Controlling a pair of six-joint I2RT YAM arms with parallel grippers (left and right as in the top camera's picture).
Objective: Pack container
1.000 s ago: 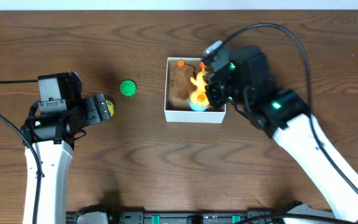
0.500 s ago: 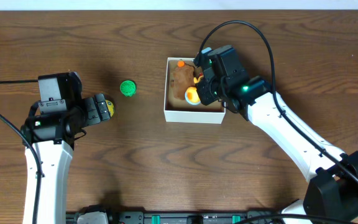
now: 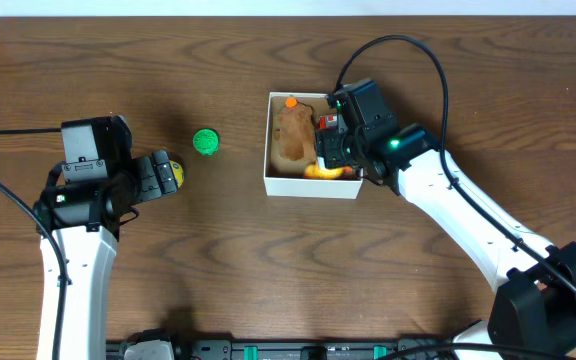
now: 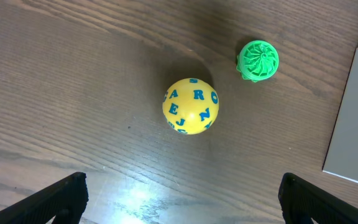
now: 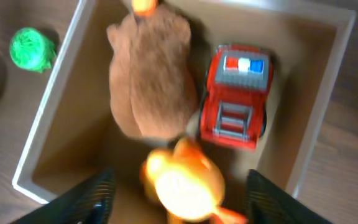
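In the overhead view the small square white cardboard box is seen at the centre, directly beneath the right gripper, whose fingers are spread (nothing is pinched) around a round orange toy. The left gripper is likewise spread, far left of the box.

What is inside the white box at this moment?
The container holds a brown plush toy, a red toy truck and an orange toy below the right gripper. Anything beneath them is hidden.
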